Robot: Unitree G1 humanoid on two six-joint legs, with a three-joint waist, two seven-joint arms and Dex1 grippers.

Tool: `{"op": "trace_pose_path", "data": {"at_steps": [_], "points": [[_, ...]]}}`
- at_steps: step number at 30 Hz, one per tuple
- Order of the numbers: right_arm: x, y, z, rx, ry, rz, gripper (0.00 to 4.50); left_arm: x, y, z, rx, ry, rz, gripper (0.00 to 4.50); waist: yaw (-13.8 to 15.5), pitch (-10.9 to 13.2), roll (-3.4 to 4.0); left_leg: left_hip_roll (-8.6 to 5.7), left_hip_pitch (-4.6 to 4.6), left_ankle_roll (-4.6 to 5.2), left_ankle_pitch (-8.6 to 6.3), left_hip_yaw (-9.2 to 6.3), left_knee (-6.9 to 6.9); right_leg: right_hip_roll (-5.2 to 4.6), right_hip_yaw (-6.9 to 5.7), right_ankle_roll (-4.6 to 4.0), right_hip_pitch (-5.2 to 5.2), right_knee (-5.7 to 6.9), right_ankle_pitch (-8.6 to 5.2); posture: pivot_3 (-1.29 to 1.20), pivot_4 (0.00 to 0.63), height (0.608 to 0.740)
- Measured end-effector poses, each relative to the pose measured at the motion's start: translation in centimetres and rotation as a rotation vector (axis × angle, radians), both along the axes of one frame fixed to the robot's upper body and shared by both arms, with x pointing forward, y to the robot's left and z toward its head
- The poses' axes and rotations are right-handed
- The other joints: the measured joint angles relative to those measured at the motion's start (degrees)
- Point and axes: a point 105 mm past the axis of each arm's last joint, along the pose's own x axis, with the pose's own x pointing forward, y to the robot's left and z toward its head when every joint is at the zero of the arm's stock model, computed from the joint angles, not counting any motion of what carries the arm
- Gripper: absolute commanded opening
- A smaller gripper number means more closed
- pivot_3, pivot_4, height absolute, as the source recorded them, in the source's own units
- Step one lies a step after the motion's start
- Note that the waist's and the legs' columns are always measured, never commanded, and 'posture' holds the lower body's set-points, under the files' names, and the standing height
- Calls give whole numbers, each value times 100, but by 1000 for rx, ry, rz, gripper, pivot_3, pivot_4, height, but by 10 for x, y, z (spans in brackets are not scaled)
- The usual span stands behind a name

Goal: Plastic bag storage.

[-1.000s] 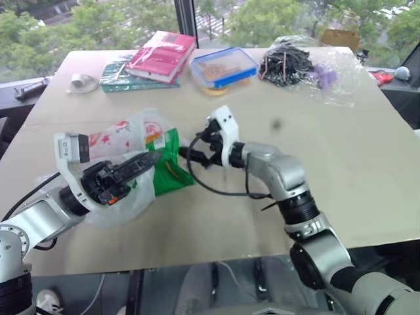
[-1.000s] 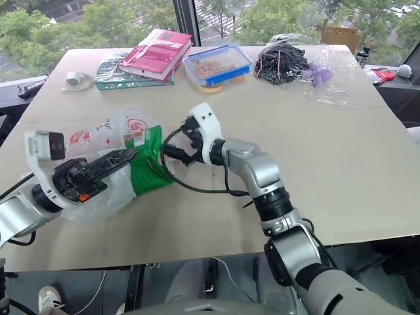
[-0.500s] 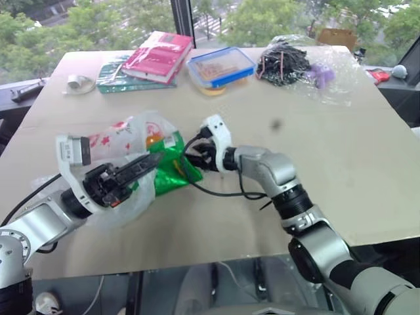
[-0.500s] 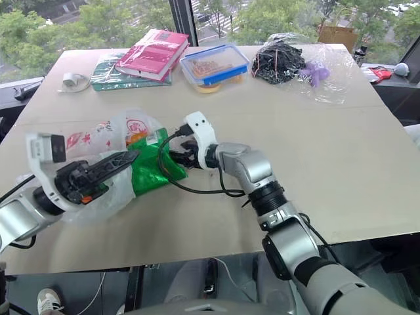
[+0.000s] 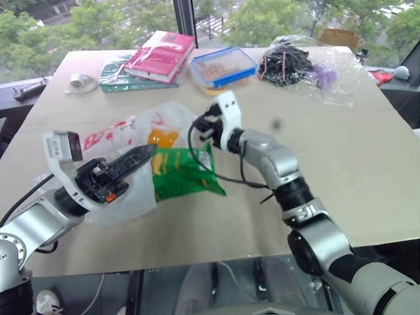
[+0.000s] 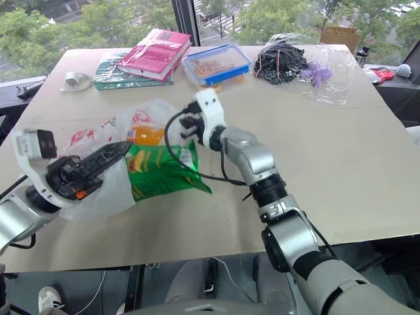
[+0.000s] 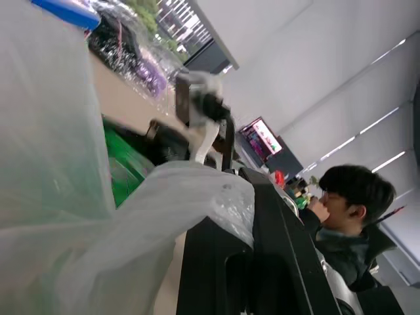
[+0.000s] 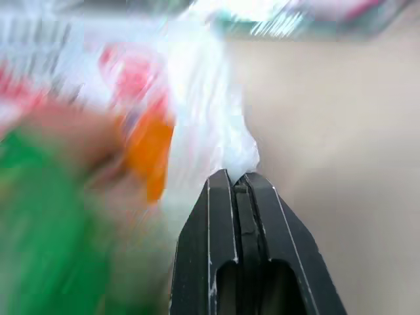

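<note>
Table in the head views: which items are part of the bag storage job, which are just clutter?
In the job:
- plastic bag, pinched by both grippers
- left gripper, jaws shut on it
- right gripper, jaws shut on its edge
- green snack packet
- orange item

Lying about:
- red book
- blue-rimmed container
- bag of black cables

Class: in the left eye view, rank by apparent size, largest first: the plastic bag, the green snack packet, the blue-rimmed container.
1. plastic bag
2. green snack packet
3. blue-rimmed container, though it sits farther from the camera, so ranks two and three are unsure.
</note>
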Motion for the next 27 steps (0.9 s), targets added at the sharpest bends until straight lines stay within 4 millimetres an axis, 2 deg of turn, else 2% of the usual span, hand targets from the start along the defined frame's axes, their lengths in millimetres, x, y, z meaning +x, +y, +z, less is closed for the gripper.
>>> {"op": "trace_pose_path", "data": {"at_steps": [2,7,10,12,17,19,21,24,25,27], "points": [[4,-8,10,24,-25,-33,17,3,-4,14,-43,-45,-13,0,13,-1,-2,0,-1,0,0,-2,0,-2,-2,0,1,-1,0,0,150,740],[14,-31,16,47,-17,-99,17,12,-17,38,-119,-104,-43,0,31,0,-1,-3,-8,0,1,-6,2,-3,-6,0,0,1,0,0,150,740],[18,-58,34,97,-26,-138,17,15,-23,59,-161,-170,-58,0,59,-1,-2,-6,-9,1,0,-3,4,-4,-3,1,1,-2,1,0,150,740],[23,-80,43,98,-49,-189,17,17,-23,62,-174,-176,-53,0,56,-1,-2,-8,-7,2,0,0,3,-2,-1,1,2,-3,1,0,150,740],[30,-123,43,46,-44,-292,17,29,-14,68,-241,-171,-23,0,41,0,-1,-13,-6,7,-2,2,5,9,0,1,1,0,0,0,150,740],[33,-142,40,35,-29,-349,17,30,-14,74,-246,-191,-26,0,31,0,-1,-14,-6,11,-4,6,5,9,3,2,1,0,0,0,150,740],[30,-153,31,1,-6,-362,17,30,-14,74,-243,-189,-33,0,21,0,-1,-14,-5,11,-4,11,4,11,9,2,1,-3,0,0,150,740],[5,-156,15,-65,36,-262,897,29,-13,65,-218,-153,-34,0,20,0,-1,-1,-7,11,-4,10,0,12,10,4,-1,-10,-1,0,150,740],[-19,-151,7,-77,60,-174,1421,27,-12,56,-189,-119,-39,0,19,0,-1,6,-9,15,-7,9,-5,13,8,4,-1,-17,-3,0,150,740],[-44,-142,-4,-72,112,-75,2357,25,-12,45,-136,-91,-51,0,6,0,0,9,-9,23,-11,11,-4,15,10,4,-2,-18,-3,0,150,740]]}}
